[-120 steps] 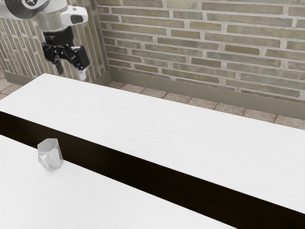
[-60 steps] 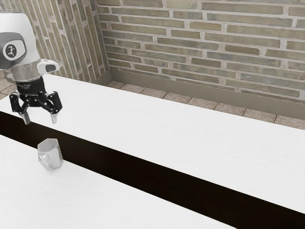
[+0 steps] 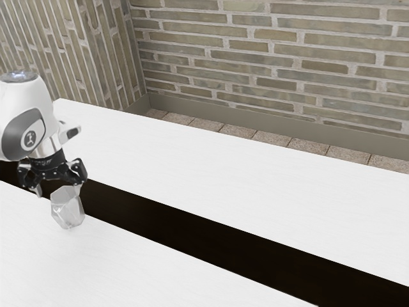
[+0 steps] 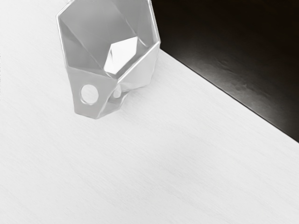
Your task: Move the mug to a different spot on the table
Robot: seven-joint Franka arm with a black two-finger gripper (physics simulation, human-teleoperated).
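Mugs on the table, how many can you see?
1. The mug stands on the near white part of the table, beside the dark strip, right below the gripper. Nothing there could hide another.

The arm stands at the exterior view's left edge, toward the near side of the scene, its rounded white last link folded over and down. The wrist points almost straight down and carries the black jaws low. The jaws are spread apart, tips aimed downward.
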